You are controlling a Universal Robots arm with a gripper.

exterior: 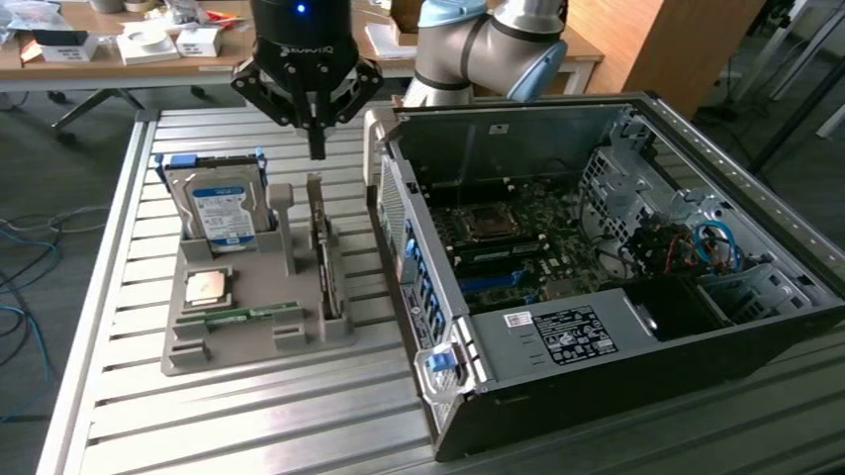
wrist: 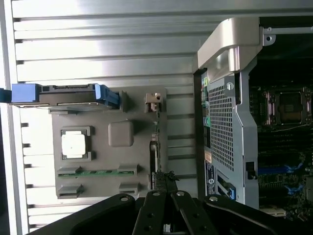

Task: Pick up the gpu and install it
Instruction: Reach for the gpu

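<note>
Closed, empty gripper (exterior: 317, 150) above the upright graphics card (exterior: 317, 237), judged light, stiff, fragile; best pinched across its top edge

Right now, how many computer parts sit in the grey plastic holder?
4: silver blue-labelled hard drive, upright at far end; square silvery processor chip, centre; slim green memory stick, flat beside it; thin dark green gpu card, on edge nearest the black computer case. None seems hidden.

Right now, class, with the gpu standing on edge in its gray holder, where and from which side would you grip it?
Grip the gpu by its exposed upper edge, coming straight down from above. It stands on edge in the gray holder's slot, top free, so its flat faces can probably be pinched.
</note>
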